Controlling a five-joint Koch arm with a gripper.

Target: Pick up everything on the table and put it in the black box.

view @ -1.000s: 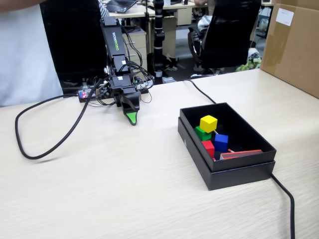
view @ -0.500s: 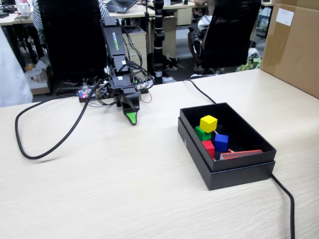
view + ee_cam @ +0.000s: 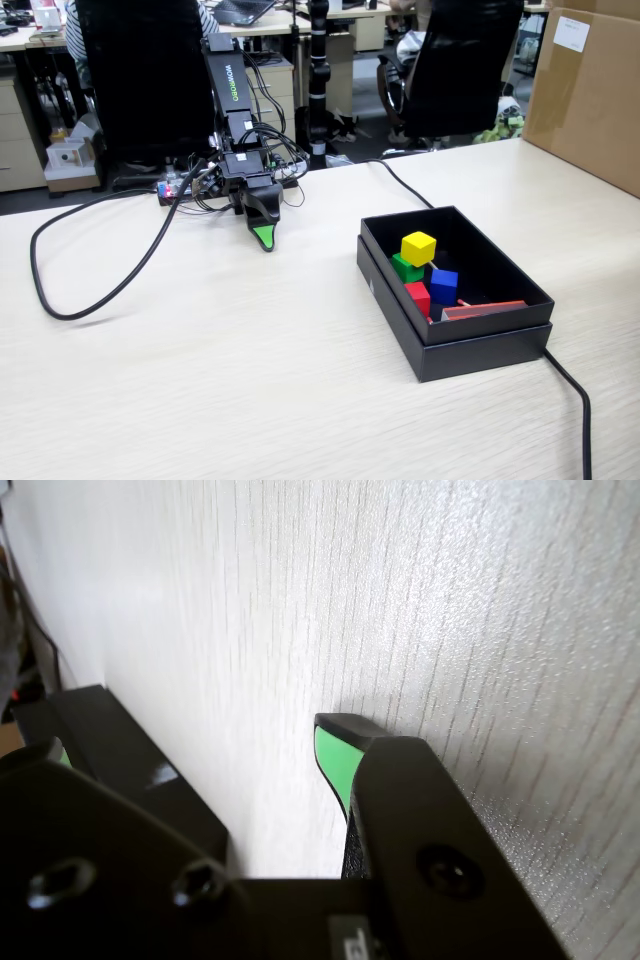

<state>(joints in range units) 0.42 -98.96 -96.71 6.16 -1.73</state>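
All the cubes lie inside the black box [image 3: 480, 348] at the right of the table [image 3: 250, 390]. The yellow cube [image 3: 418, 247] rests on top of the green cube [image 3: 404, 268], with the blue cube [image 3: 443, 285] and the red cube [image 3: 418, 297] beside them. My gripper [image 3: 263, 238] points down at the table near the arm's base, well left of the box. In the wrist view the gripper [image 3: 195, 742] holds nothing. Bare table shows between its green-padded fingers [image 3: 335, 758]. A dark corner of the black box [image 3: 130, 765] shows at the left.
A flat red-orange strip [image 3: 485, 310] lies at the box's near end. A black cable [image 3: 95, 295] loops across the table's left side, and another cable [image 3: 575, 400] runs past the box to the front right. A brown carton [image 3: 590, 90] stands at the back right.
A person in white at the far left has gone out of view. The arm, the box and the cubes have not moved.
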